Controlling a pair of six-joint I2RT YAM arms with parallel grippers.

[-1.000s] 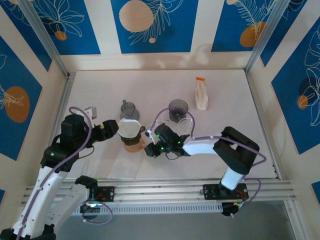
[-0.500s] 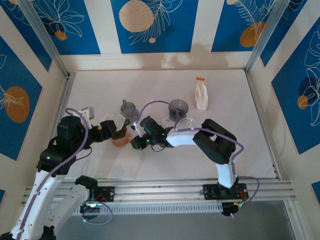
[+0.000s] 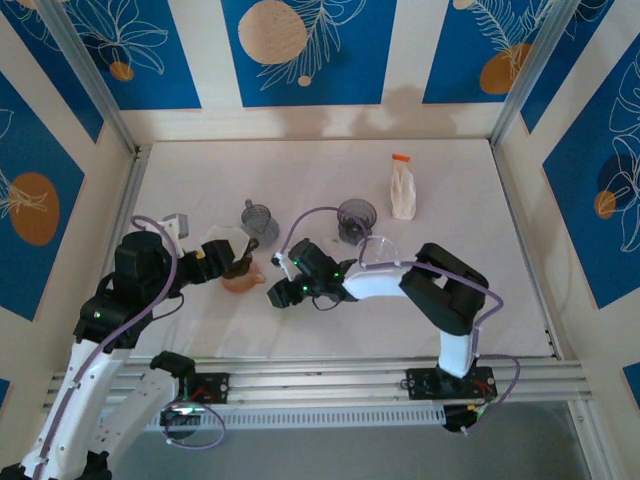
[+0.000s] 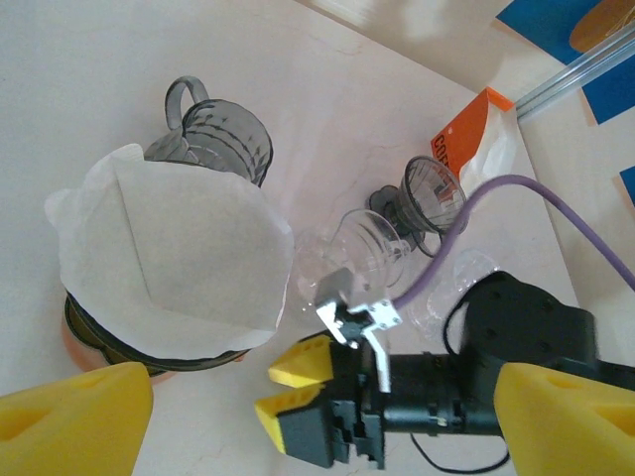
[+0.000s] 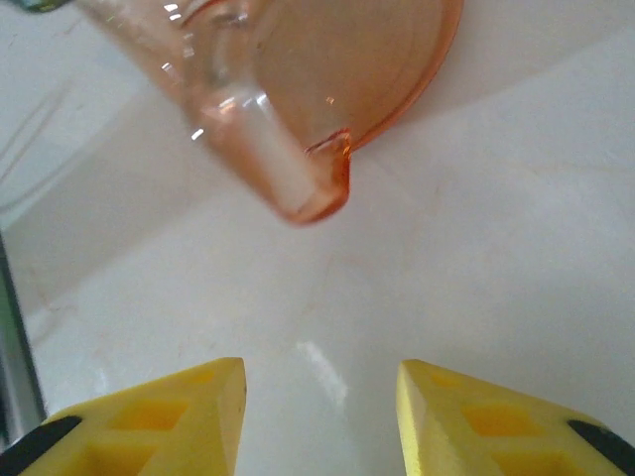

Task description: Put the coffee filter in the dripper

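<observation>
Right fingers (image 5: pixel 149 407) have backed off; coffee filter (image 4: pixel 169 258) sits mouth-up in dripper (image 5: pixel 377 69)

We see the white paper coffee filter (image 4: pixel 169 263) masking most of the dark amber dripper on the translucent orange cup, which is blurred and cropped in the right wrist view.

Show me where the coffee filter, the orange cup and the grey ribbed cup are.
coffee filter (image 4: pixel 169 263), left wrist view, middle of the paper cone.
orange cup (image 5: pixel 367 59), right wrist view, on its round base.
grey ribbed cup (image 4: pixel 226 139), left wrist view, on its ribbed side wall.
</observation>
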